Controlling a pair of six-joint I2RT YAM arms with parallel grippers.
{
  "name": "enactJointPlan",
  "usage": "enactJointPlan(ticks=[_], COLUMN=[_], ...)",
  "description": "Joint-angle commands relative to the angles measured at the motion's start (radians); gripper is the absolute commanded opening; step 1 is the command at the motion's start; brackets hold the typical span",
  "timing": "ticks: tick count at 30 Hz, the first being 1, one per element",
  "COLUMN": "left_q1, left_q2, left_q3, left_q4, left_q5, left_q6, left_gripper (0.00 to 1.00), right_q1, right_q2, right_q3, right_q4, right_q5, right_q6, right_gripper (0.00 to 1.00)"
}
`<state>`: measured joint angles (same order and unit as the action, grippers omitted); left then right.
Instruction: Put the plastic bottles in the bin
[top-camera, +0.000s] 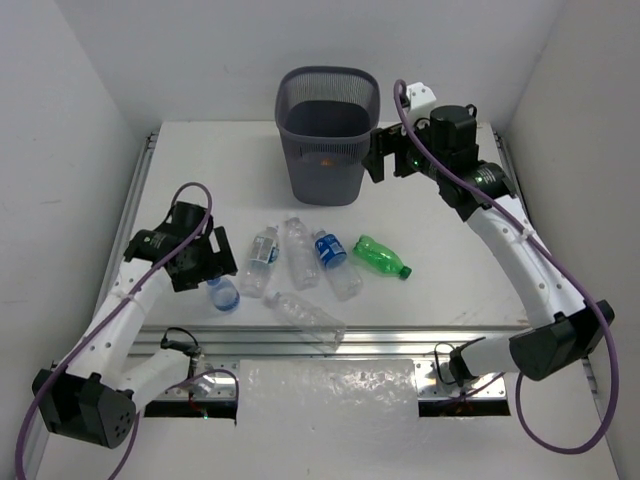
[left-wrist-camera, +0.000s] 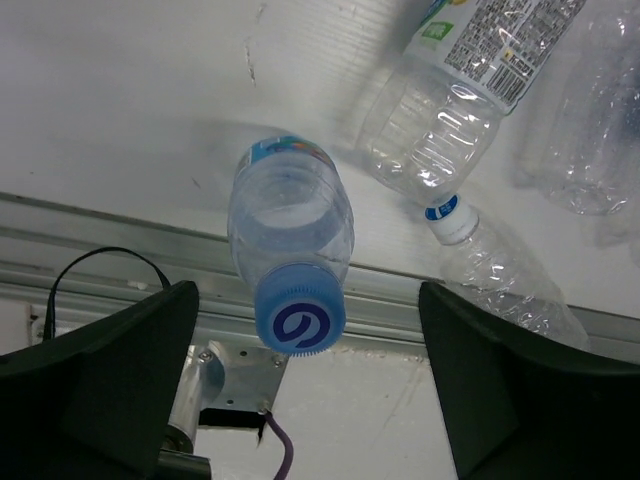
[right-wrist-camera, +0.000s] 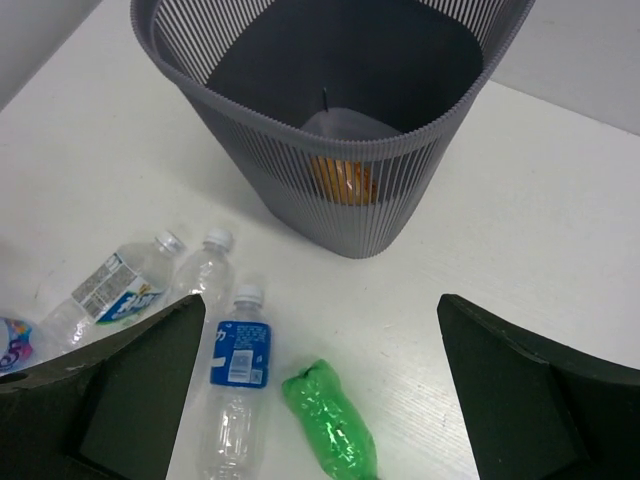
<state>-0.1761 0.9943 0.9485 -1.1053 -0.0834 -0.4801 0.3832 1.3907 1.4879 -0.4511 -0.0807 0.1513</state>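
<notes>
Spreading across the whole scene is a white table (top-camera: 450, 260), with two robot arms bolted at its near edge. Toward the far edge stands the bin (top-camera: 325, 175), a tall dark grey mesh basket, upright with its mouth open to the ceiling. The right arm reaches up to the bin's right side, and the right gripper (right-wrist-camera: 320, 300) hangs just beside the rim with its fingers spread wide, holding nothing. The left arm bends over the near left part of the table. The left gripper (left-wrist-camera: 305, 290) is also spread wide, its two fingers on either side of a blue-capped bottle (left-wrist-camera: 290, 225) without touching it. Five more bottles lie loose on the table in front of the bin. A crinkled clear bottle (top-camera: 305, 318) lies nearest the arms. Behind it, from left to right, are a white-labelled bottle (top-camera: 260, 260), a plain clear bottle (top-camera: 298, 252), a blue-labelled bottle (top-camera: 333, 262) and a green bottle (top-camera: 380, 257). Through the mesh, low inside the bin, shows a small orange shape (right-wrist-camera: 343, 180), probably the short orange bottle, though the ribs blur it.
</notes>
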Motion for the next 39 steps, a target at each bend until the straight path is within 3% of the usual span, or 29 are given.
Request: enactJointPlan(ticks=[1, 3, 7, 9, 10, 11, 17, 21, 23, 26, 28, 35, 39], left_q1=[-0.003, -0.003, -0.003, -0.005, -0.005, -0.005, -0.005, -0.005, -0.005, -0.005, -0.005, -0.005, -0.005], left_q2=[0.032, 0.058, 0.083, 0.096, 0.098, 0.098, 0.061, 0.035, 0.043, 0.118, 0.21, 0.568, 0.852], left_q3=[0.003, -0.007, -0.011, 0.004, 0.027, 0.041, 0.232, 0.483, 0.573, 0.79, 0.875, 1.215, 1.43], left_q4=[0.002, 0.021, 0.025, 0.004, -0.005, -0.016, -0.113, -0.068, 0.035, 0.169, 0.225, 0.448, 0.476], left_q5=[0.033, 0.039, 0.033, 0.013, -0.001, -0.013, -0.179, -0.265, -0.21, -0.018, 0.13, 0.336, 0.442], left_q6=[-0.014, -0.012, -0.015, -0.02, -0.02, -0.023, -0.035, -0.058, -0.014, 0.06, 0.089, 0.121, 0.133], left_gripper=[0.81, 0.72, 0.35, 0.24, 0.09, 0.05, 0.0, 0.0, 0.0, 0.0, 0.0, 0.0, 0.0], right_q1=[0.002, 0.002, 0.002, 0.0, 0.0, 0.0, 0.0, -0.001, -0.009, -0.027, -0.062, -0.133, -0.139], right_q2=[-0.056, -0.062, -0.087, -0.091, -0.096, -0.098, -0.098, -0.093, -0.09, -0.101, -0.113, -0.239, -0.288], right_q3=[-0.003, -0.014, -0.034, -0.037, -0.04, -0.043, -0.051, -0.035, -0.011, -0.002, -0.026, -0.251, -0.374], right_q4=[0.075, 0.08, 0.1, 0.1, 0.101, 0.103, 0.107, 0.08, 0.055, 0.009, -0.001, 0.042, 0.029], right_q5=[-0.034, -0.036, -0.037, -0.033, -0.033, -0.033, -0.034, -0.011, 0.015, 0.067, 0.061, 0.028, 0.019], right_q6=[0.001, -0.007, -0.018, -0.022, -0.024, -0.024, -0.021, -0.016, 0.004, 0.037, 0.08, 0.142, 0.149], right_gripper=[0.99, 0.99, 0.99, 0.99, 0.99, 0.99, 0.99, 0.99, 0.99, 0.99, 0.99, 0.99, 0.99])
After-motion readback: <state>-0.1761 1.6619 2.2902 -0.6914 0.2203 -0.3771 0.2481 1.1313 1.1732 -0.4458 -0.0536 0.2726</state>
